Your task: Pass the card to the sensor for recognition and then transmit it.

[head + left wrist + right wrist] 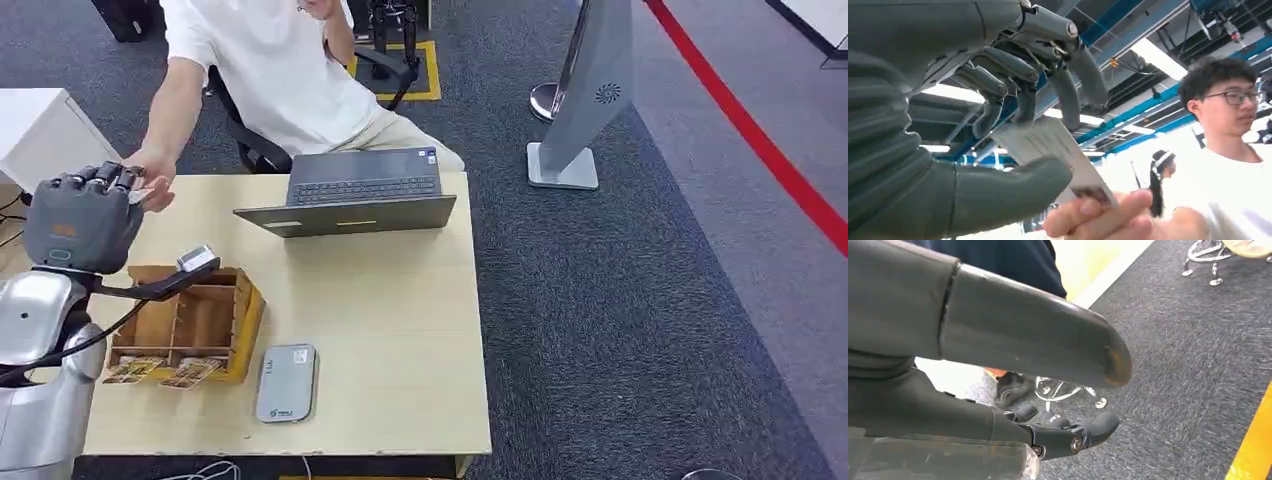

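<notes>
My left hand (85, 215) is raised over the table's far left corner, with its back toward the head camera. In the left wrist view that hand (998, 125) pinches a pale card (1048, 142) between the thumb and the darker fingers. A seated person's hand (1098, 217) grips the card's free end; the same hand (152, 186) touches my fingers in the head view. The grey card sensor (287, 383) lies flat near the table's front edge. My right hand (1048, 405) hangs over grey carpet, fingers apart, holding nothing.
A wooden sorting box (190, 318) with cards in its front slots stands beside the sensor. An open laptop (352, 190) sits at the table's far edge in front of the person (270, 60). A grey standing panel (585, 90) is on the carpet to the right.
</notes>
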{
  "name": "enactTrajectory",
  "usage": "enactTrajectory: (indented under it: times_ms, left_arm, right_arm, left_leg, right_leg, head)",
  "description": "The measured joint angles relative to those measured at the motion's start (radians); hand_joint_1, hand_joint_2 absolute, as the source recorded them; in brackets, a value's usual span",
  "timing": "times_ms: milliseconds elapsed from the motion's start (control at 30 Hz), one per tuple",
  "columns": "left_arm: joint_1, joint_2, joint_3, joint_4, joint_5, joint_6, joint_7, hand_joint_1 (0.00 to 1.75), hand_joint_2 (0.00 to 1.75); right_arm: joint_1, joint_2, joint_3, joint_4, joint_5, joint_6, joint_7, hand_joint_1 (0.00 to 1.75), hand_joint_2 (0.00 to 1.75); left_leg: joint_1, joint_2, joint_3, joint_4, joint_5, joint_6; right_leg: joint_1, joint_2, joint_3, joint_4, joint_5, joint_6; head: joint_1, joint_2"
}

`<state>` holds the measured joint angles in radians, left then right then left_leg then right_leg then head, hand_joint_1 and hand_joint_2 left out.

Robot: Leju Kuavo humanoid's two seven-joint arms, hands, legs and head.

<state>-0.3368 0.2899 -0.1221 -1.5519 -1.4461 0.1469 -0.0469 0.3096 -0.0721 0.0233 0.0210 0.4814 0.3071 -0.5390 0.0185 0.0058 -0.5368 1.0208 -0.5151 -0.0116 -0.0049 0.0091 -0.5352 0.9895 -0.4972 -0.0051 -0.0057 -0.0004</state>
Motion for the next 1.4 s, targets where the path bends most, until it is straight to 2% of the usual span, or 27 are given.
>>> enactTrajectory:
  times_ms: [533,900,967,1000,1100,1167,1233,1400]
  left_arm:
    - [0.039,-0.031,0.0,-0.064,0.001,0.0,0.0,0.0,1.75]
    - [0.086,-0.053,-0.037,-0.182,0.028,-0.016,-0.015,0.0,1.75]
    - [0.133,-0.051,-0.047,-0.226,0.067,-0.014,-0.046,0.0,1.75]
    - [0.18,-0.046,-0.05,-0.248,0.071,0.012,-0.054,0.0,1.75]
    - [0.369,-0.019,-0.05,-0.311,0.072,0.164,-0.074,0.0,1.75]
    - [0.467,-0.005,-0.05,-0.326,0.077,0.235,-0.087,0.0,1.75]
    - [0.529,0.006,-0.051,-0.334,0.085,0.259,-0.099,0.0,1.75]
    - [0.624,0.025,-0.069,-0.341,0.099,0.269,-0.109,0.0,1.75]
  right_arm:
    - [-0.001,0.0,0.0,0.0,0.003,0.0,-0.001,0.0,0.0]
    - [-0.018,0.002,-0.003,0.0,0.019,0.0,0.012,0.0,0.0]
    - [-0.019,0.006,-0.015,0.0,0.007,-0.001,0.007,0.0,0.0]
    - [-0.019,0.01,-0.022,0.0,0.005,-0.003,0.004,0.0,0.0]
    - [-0.009,0.023,-0.035,0.0,0.0,-0.014,-0.013,0.0,0.0]
    - [-0.004,0.03,-0.046,0.0,-0.001,-0.02,-0.017,0.0,0.0]
    - [-0.005,0.034,-0.051,0.0,-0.002,-0.02,-0.021,0.0,0.0]
    - [-0.005,0.038,-0.054,0.0,-0.003,-0.021,-0.021,0.0,0.0]
  left_leg:
    - [0.0,0.0,0.001,0.001,0.002,0.0]
    - [0.0,0.0,0.001,0.001,0.002,0.0]
    - [0.0,0.001,0.001,0.001,0.002,0.0]
    - [0.0,0.002,0.001,0.001,0.001,0.0]
    - [0.0,0.008,0.005,0.0,-0.003,0.0]
    - [0.001,0.005,0.003,0.0,-0.003,0.001]
    - [0.001,0.003,0.002,0.0,-0.003,0.001]
    - [0.001,0.002,0.002,0.0,-0.003,0.001]
  right_leg:
    - [0.0,0.0,0.001,0.001,0.002,0.0]
    - [0.0,0.0,0.001,0.001,0.002,0.0]
    - [0.0,0.0,0.002,0.002,0.002,0.0]
    - [0.0,0.002,0.002,0.002,0.002,0.0]
    - [0.0,0.007,0.001,0.002,-0.001,0.0]
    - [0.0,0.005,0.001,0.002,-0.003,-0.001]
    - [0.0,0.003,0.001,0.002,-0.003,-0.001]
    - [0.0,0.002,0.002,0.002,-0.003,-0.001]
  head:
    - [0.0,0.0]
    - [0.0,0.0]
    - [0.0,0.0]
    - [0.002,0.0]
    - [-0.001,0.0]
    - [0.0,0.0]
    - [-0.001,0.0]
    - [-0.001,0.0]
